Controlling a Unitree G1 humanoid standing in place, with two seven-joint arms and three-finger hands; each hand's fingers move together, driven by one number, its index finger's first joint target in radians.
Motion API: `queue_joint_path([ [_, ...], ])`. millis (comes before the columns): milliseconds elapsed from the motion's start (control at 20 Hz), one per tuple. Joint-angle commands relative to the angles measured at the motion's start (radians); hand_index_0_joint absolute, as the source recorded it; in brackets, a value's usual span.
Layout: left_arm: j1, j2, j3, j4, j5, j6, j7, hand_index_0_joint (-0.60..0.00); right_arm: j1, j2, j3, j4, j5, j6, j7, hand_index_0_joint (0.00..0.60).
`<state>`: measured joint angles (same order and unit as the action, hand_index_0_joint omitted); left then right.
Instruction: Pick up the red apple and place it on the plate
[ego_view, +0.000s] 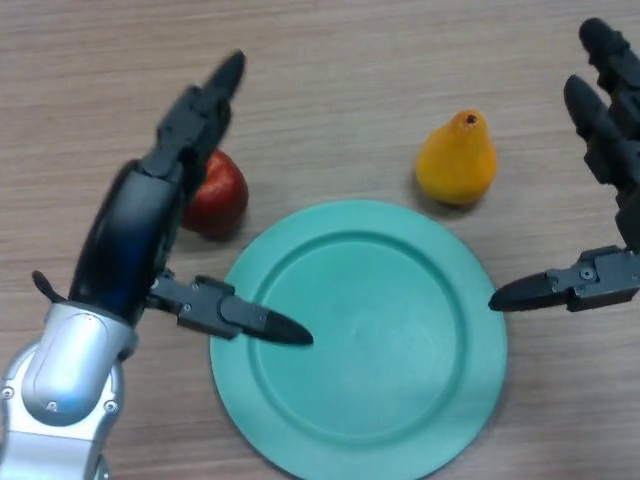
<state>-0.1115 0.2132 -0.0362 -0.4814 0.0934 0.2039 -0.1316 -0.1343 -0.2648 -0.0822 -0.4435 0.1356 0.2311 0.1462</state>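
left hand (150, 215) over apple (218, 195), plate (420, 400) bare, pear (457, 160) aside

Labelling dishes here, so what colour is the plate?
Teal green, plain with no pattern; the plate shows in the head view.

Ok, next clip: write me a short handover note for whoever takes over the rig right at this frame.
Left hand: open, fingers straight, over the red apple, not gripping it; thumb out over the plate's left rim.
Right hand: open, idle at the right edge, thumb pointing at the plate's right rim.
Red apple: on the table, just off the upper left of the green plate.
Yellow pear: on the table beyond the plate.
Done: nothing placed.
Left: grasp the apple, lift it, set it on the plate.
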Motion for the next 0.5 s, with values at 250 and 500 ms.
queue_joint_path([
  [250, -0.022, 0.034, 0.119, 0.044, -0.094, -0.235, 0.089, 0.000, 0.006, 0.015, 0.022, -0.004, -0.074, -0.189, -0.009, 0.000],
  [500, 0.046, 0.031, 0.126, 0.097, -0.146, -0.357, 0.043, 0.000, 0.048, 0.033, 0.042, 0.094, -0.094, -0.296, -0.039, 0.000],
])
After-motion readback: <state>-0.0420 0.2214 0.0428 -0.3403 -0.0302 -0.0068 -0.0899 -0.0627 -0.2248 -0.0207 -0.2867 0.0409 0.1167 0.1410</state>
